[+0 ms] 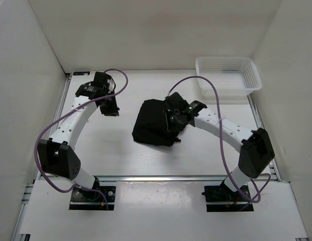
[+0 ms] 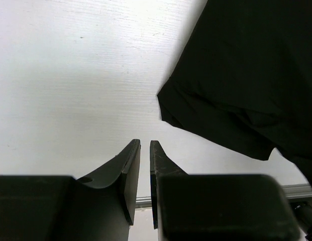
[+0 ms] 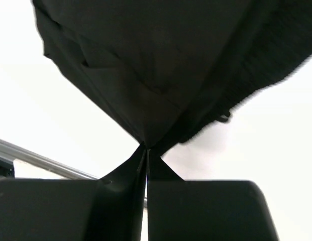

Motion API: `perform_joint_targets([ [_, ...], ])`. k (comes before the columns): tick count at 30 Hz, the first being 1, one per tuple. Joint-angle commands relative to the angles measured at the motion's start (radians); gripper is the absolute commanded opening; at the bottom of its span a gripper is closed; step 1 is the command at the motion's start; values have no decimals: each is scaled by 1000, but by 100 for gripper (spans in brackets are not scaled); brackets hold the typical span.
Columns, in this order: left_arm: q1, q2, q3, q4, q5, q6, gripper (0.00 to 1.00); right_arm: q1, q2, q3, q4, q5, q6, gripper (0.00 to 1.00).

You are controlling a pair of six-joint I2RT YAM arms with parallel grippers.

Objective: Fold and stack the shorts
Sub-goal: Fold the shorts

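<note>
Only overhead: basket (image 1: 227,75) beyond shorts (image 1: 153,125)

The black shorts (image 1: 151,125) are seen folded into a rough packet at the middle of the white table (image 1: 105,145). The right gripper (image 1: 173,124) is placed on their right side, against the cloth. The left gripper (image 1: 111,110) is held apart from them, to their left. A white mesh basket (image 1: 227,91) is set at the far right corner.

Black shorts (image 1: 151,126), white basket (image 1: 227,91)
</note>
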Motion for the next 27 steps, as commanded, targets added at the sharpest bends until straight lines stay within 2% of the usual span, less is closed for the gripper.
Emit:
perform_joint_targets([
  [1,5,-13,47,-13,8,24,26,5,-96,-2,-76,62,-58,0],
  [7,5,6,70,-4,37,14,26,23,-196,-41,-120,84,-71,0],
  [15,-38,45,48,14,66,-5,26,80,-220,-251,-111,96,-23,0],
  [16,-50,61,48,14,80,-5,26,92,-220,-265,-111,105,-14,2],
  [17,-61,71,48,23,110,-5,26,92,-220,-274,-123,105,-3,9],
  [18,-72,82,48,23,123,-5,28,92,-230,-274,-133,140,-3,32],
  [19,-89,107,48,37,123,-5,28,92,-242,-274,-143,157,6,45],
  [21,-144,134,48,49,133,-25,28,92,-285,-260,-143,193,6,61],
  [24,-225,202,68,85,156,-61,28,54,-306,-169,-143,251,-14,61],
  [27,-287,274,80,117,178,-99,24,-9,-268,-108,-120,227,-61,52],
])
